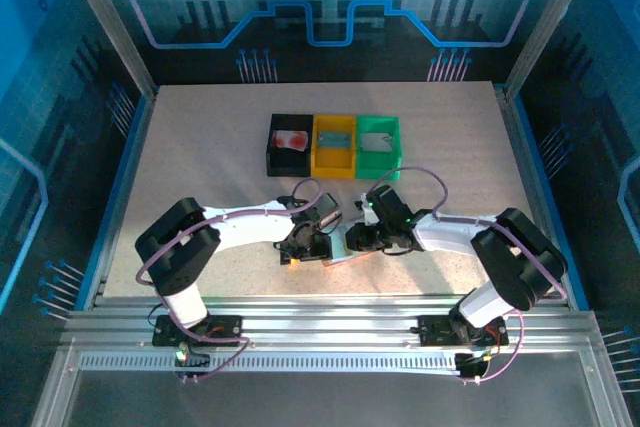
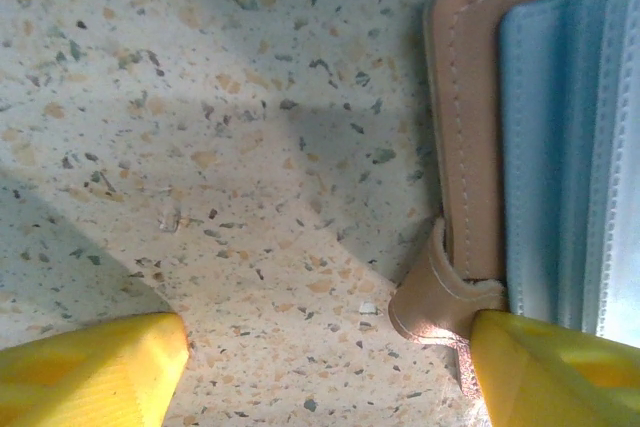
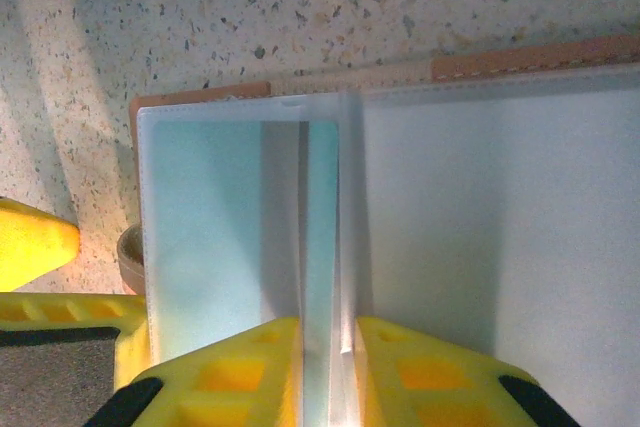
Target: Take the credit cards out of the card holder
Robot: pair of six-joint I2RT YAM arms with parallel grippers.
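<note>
While open on speckled counter [image 2: 200, 147], lower centre of top view: salmon-pink leather card holder [image 2: 465, 127] soft, floppy; pin at stitched rim; left end effector [image 2: 320, 347] apart beside strap [image 2: 430, 292]; right end effector [image 3: 328, 347] part open astride a flap of its grey-blue lining [image 3: 230, 227].

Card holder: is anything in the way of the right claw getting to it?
Nothing visible is. The right claw sits right at the card holder, with one finger on each side of a thin pale flap standing up from its lining.
</note>
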